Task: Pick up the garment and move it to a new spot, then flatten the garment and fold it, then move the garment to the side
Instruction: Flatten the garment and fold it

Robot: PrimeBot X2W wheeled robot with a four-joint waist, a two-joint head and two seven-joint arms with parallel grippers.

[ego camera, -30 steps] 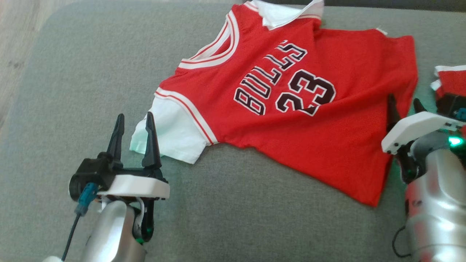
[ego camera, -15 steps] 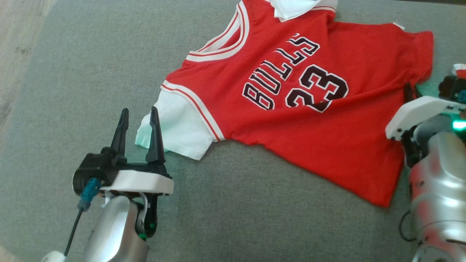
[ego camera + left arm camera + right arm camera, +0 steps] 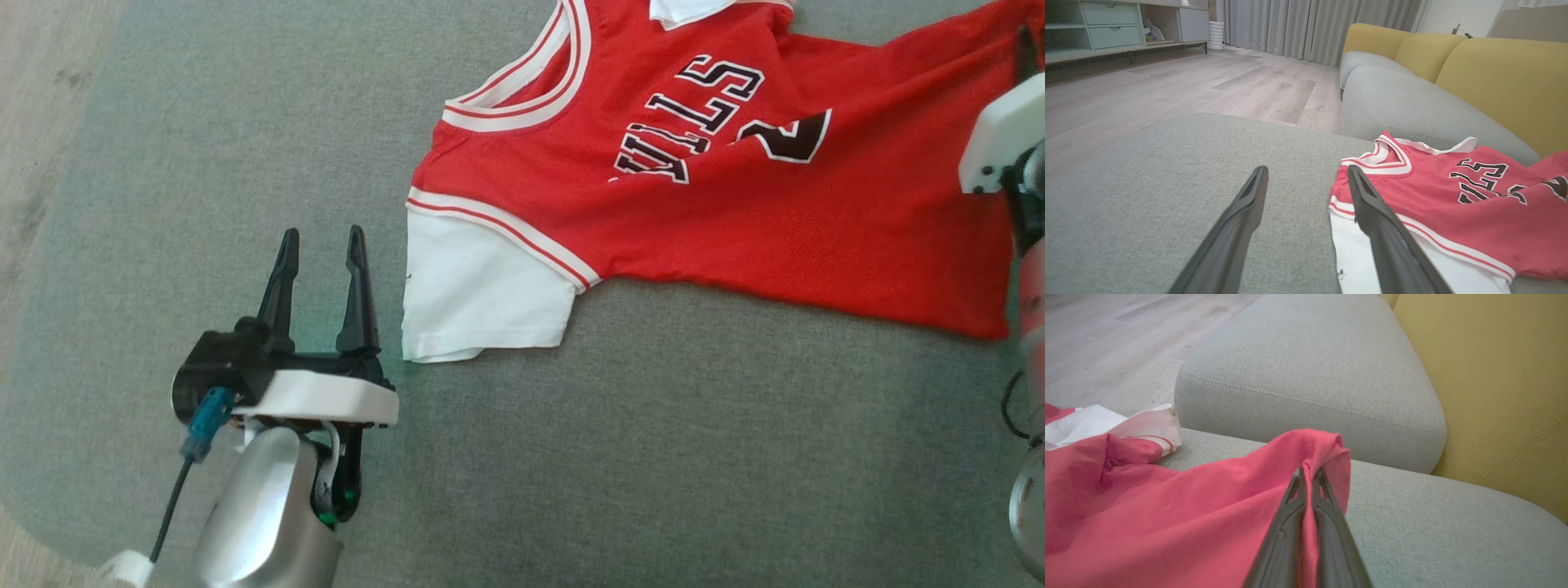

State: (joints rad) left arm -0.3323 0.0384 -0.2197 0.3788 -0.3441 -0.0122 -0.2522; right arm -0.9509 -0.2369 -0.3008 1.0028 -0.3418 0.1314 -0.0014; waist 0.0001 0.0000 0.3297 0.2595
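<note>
Pinching garment (image 3: pixel 735 220) edge, right tool (image 3: pixel 1307 472) clamps; left tool (image 3: pixel 321 242) gapes beside sleeve (image 3: pixel 482 294).

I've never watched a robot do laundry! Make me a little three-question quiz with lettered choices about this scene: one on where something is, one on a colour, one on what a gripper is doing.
1. Where is the left gripper relative to the jersey?
A. On its number print.
B. Just beside its white sleeve, over the grey cushion.
C. Resting on a table.

2. What colour is the sofa backrest?
A. Blue.
B. Yellow.
C. Black.

3. What is the right gripper doing?
A. Standing wide open.
B. Holding a cup.
C. Shut on a bunched edge of the jersey.

Answers:
1 B, the head view shows it next to the sleeve's edge.
2 B, the left wrist view shows yellow behind the grey seats.
3 C, the right wrist view shows red cloth pinched in it.
</note>
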